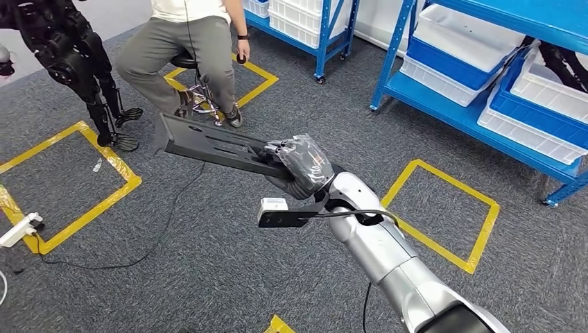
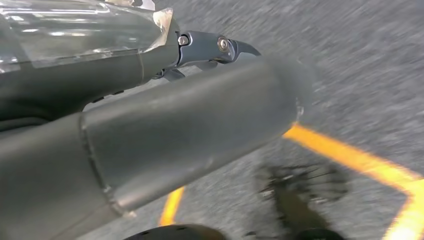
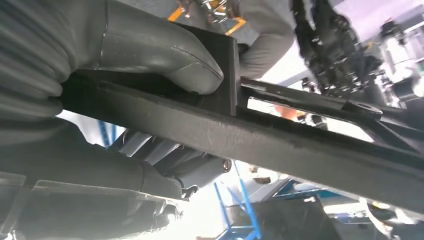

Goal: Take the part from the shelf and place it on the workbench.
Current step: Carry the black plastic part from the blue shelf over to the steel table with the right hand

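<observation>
The part (image 1: 208, 142) is a long flat black bracket with slots. My right hand (image 1: 301, 166) grips one end of it and holds it out over the grey carpet, roughly level, with its free end pointing to the left. In the right wrist view the thumb (image 3: 165, 55) presses on one face of the part (image 3: 300, 145) and the darker fingers wrap the other side. My left hand (image 2: 150, 125) hangs above the carpet with its thumb and fingers stretched out and nothing in it.
Blue shelves with white bins (image 1: 485, 83) stand at the right, and another shelf (image 1: 305, 21) at the back. A person sits on a stool (image 1: 187, 41) ahead. A black robot (image 1: 69, 55) stands at the far left. Yellow tape squares (image 1: 444, 208), a power strip (image 1: 17, 229) and a cable lie on the floor.
</observation>
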### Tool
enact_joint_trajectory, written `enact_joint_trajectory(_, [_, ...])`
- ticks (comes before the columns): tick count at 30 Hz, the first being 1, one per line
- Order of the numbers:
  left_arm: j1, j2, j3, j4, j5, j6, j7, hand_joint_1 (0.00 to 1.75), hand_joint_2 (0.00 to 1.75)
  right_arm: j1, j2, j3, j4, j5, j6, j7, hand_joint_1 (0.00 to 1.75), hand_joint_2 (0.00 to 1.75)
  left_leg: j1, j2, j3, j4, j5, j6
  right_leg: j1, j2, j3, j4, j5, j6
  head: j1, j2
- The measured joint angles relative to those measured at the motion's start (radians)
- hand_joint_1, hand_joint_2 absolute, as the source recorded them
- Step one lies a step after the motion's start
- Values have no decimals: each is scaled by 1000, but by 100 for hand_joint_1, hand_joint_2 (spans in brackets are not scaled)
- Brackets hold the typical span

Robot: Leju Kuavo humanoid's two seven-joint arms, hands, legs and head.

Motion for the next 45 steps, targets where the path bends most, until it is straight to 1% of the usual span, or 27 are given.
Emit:
enact_joint_trajectory(2, [-2,0,-6,1,-5,-17,26,0,0,-4,0,0,-3,-4,4,-3,175,175,0,-19,-1,2,3,-7,-9,21,69,-140,53,14,0,0])
enact_joint_trajectory(4, [-5,0,-9,1,-9,-16,33,0,0,-12,2,1,-5,-8,12,-7,175,175,-2,-32,-6,2,8,-19,-11,39,105,-218,79,12,0,0])
enact_joint_trajectory(6, [-6,1,-10,1,-10,-11,35,0,0,-17,9,2,-5,-12,16,-10,175,175,-1,-41,-11,-1,14,-31,-6,32,107,-224,86,-2,-1,0])
enact_joint_trajectory(8, [-5,4,-10,1,-7,-9,36,0,0,-21,19,3,-5,-16,17,-14,175,175,3,-26,-21,12,5,-40,-9,21,106,-226,94,-17,-2,0])
enact_joint_trajectory(10, [-6,6,-10,1,-1,-9,35,0,0,-25,28,4,-5,-19,17,-20,175,175,3,13,-61,99,-48,-45,-9,6,106,-228,98,-31,-6,0])
enact_joint_trajectory(12, [-6,7,-9,2,1,-9,34,0,0,-25,32,6,-5,-21,17,-25,175,175,2,37,-121,232,-111,-49,-1,-12,105,-228,98,-38,-8,0])
enact_joint_trajectory(13, [-5,7,-9,2,1,-9,34,0,0,-24,32,8,-4,-21,17,-27,175,175,2,41,-139,276,-125,-49,2,-21,104,-228,97,-39,-8,0])
enact_joint_trajectory(14, [-4,7,-9,2,2,-9,34,0,0,-23,33,9,-4,-22,17,-28,175,175,2,43,-141,283,-121,-48,5,-30,104,-228,97,-40,-8,0])
enact_joint_trajectory(15, [-2,8,-9,2,2,-9,35,0,0,-23,35,10,-4,-22,17,-29,175,175,1,47,-121,253,-101,-45,8,-39,104,-227,96,-41,-8,0])
enact_joint_trajectory(17, [-2,10,-9,2,2,-8,35,0,0,-25,39,13,-4,-24,17,-31,175,175,-4,72,-44,118,-49,-34,13,-54,105,-227,94,-41,-8,0])
enact_joint_trajectory(19, [-2,11,-9,2,1,-7,37,0,0,-27,42,15,-4,-26,16,-34,175,175,-13,91,5,27,-25,-23,21,-65,103,-226,92,-40,-8,0])
enact_joint_trajectory(22, [2,11,-8,4,-2,-6,45,0,0,-28,47,19,-4,-31,16,-39,175,175,-18,76,6,10,-19,-11,25,-79,98,-226,89,-32,-8,0])
enact_joint_trajectory(24, [5,11,-8,5,-4,-5,49,0,0,-31,50,21,-5,-33,16,-41,175,175,-12,64,10,-1,-11,0,22,-57,83,-194,68,-26,-6,0])
enact_joint_trajectory(27, [5,11,-8,6,-10,-5,52,0,0,-32,44,23,-4,-35,16,-43,175,175,-9,41,11,-6,-6,9,11,-12,5,-26,2,-25,-2,0])
enact_joint_trajectory(28, [5,10,-8,6,-11,-5,52,0,0,-30,41,23,-4,-35,16,-43,175,175,-9,31,11,-6,-5,9,7,-9,-18,22,-10,-23,-1,0])
enact_joint_trajectory(29, [5,10,-8,7,-12,-5,53,0,0,-28,39,25,-4,-35,16,-43,175,175,-9,21,11,-6,-5,8,4,-8,-27,37,-9,-17,-1,0])
enact_joint_trajectory(30, [6,10,-8,7,-12,-6,54,0,0,-27,38,26,-4,-35,16,-43,175,175,-8,12,11,-5,-4,7,0,-7,-19,16,6,-8,-1,0])
enact_joint_trajectory(32, [7,9,-8,8,-13,-8,54,0,0,-27,38,27,-5,-35,16,-43,175,175,-6,-6,10,-4,-3,0,-11,9,37,-106,55,12,-1,0])
enact_joint_trajectory(33, [7,9,-8,8,-14,-8,54,0,0,-27,39,28,-6,-35,16,-43,175,175,-7,-14,8,-2,-2,-5,-14,21,64,-163,74,17,0,0])
enact_joint_trajectory(35, [7,9,-7,8,-16,-9,54,0,0,-26,40,29,-9,-34,16,-42,175,175,-8,-26,2,0,1,-18,-15,36,88,-217,92,12,-1,0])
enact_joint_trajectory(37, [9,9,-7,8,-17,-10,54,0,0,-25,42,31,-12,-32,16,-40,175,175,-4,-32,-2,-3,5,-30,-12,26,89,-218,100,-2,-2,0])
enact_joint_trajectory(38, [10,9,-6,8,-18,-10,54,0,0,-25,45,32,-14,-32,16,-39,175,175,-1,-26,-5,1,3,-35,-13,21,90,-220,103,-8,-3,0])
enact_joint_trajectory(40, [9,9,-6,8,-19,-11,53,0,0,-26,50,33,-19,-30,15,-39,175,175,1,6,-31,55,-33,-42,-13,8,91,-224,108,-24,-7,0])
enact_joint_trajectory(41, [9,9,-6,8,-19,-11,52,0,0,-25,51,33,-21,-29,15,-39,175,175,0,24,-57,112,-64,-44,-10,0,91,-224,109,-30,-8,0])
enact_joint_trajectory(43, [8,8,-5,8,-20,-11,51,0,0,-23,50,35,-22,-25,14,-37,175,175,0,40,-116,241,-121,-47,-3,-19,90,-224,108,-37,-10,0])
enact_joint_trajectory(44, [9,7,-5,8,-20,-12,51,0,0,-22,49,35,-22,-23,14,-36,175,175,0,42,-131,273,-129,-47,1,-30,90,-224,107,-38,-10,0])
enact_joint_trajectory(45, [10,7,-5,8,-20,-12,51,0,0,-20,48,36,-22,-22,14,-36,175,175,0,45,-127,272,-120,-45,5,-40,90,-224,106,-39,-10,0])
